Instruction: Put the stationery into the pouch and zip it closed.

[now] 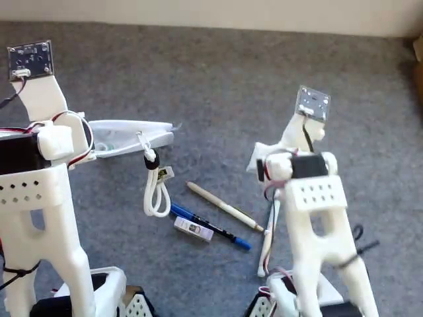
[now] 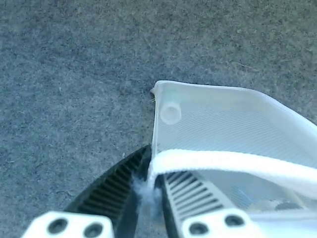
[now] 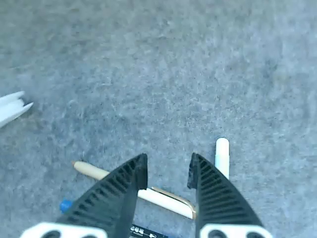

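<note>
A translucent white pouch [image 1: 129, 137] lies on the grey carpet, held up at one end. My left gripper [image 2: 150, 184] is shut on the pouch [image 2: 223, 129] at its zipper edge. A white strap loop [image 1: 156, 191] hangs off the pouch. The stationery lies loose in the middle: a blue pen [image 1: 215, 228], a small white eraser [image 1: 193, 229], a cream pen [image 1: 221, 205] and a white pen [image 1: 267, 246] beside the right arm. My right gripper [image 3: 167, 168] hovers open above the cream pen [image 3: 91, 171], with the white pen [image 3: 222, 154] just past one finger.
Grey carpet [image 1: 218, 79] covers the whole work area, with free room at the back and far right. The two arm bases [image 1: 99, 290] stand at the front edge. A corner of the pouch [image 3: 12, 109] shows off to the side in the right wrist view.
</note>
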Available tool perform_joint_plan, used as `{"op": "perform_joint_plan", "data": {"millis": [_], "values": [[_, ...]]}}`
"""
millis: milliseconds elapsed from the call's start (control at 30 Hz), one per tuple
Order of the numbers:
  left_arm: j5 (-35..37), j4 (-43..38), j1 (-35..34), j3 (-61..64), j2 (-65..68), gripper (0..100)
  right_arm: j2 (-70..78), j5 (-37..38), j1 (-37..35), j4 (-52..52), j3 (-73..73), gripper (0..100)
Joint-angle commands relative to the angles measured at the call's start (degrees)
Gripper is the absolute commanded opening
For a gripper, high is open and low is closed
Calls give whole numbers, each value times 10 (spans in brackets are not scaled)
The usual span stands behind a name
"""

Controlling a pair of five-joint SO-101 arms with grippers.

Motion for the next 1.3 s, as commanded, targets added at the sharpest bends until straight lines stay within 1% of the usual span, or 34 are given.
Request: {"op": "perform_joint_plan", "data": {"millis": [0,267,433,667,800,1067,1133,1233,1267], "values": [[6,-8,8,14,11,7,66,-13,7,-13,-33,130],[6,-8,11,15,11,8,168,-11,58,-15,-35,130],[19,-8,11,15,11,8,217,57,59,-16,-31,130],[21,-8,11,16,11,9,305,60,60,-21,-38,130],[21,-8,10,16,11,9,345,60,66,-47,-72,130],[21,-8,9,16,11,9,382,61,80,-49,-109,128],[21,-8,9,16,11,9,381,61,80,-49,-109,94],[21,-8,9,16,11,10,381,62,80,-49,-109,9],[21,-8,9,16,11,10,381,64,80,-47,-109,2]]}}
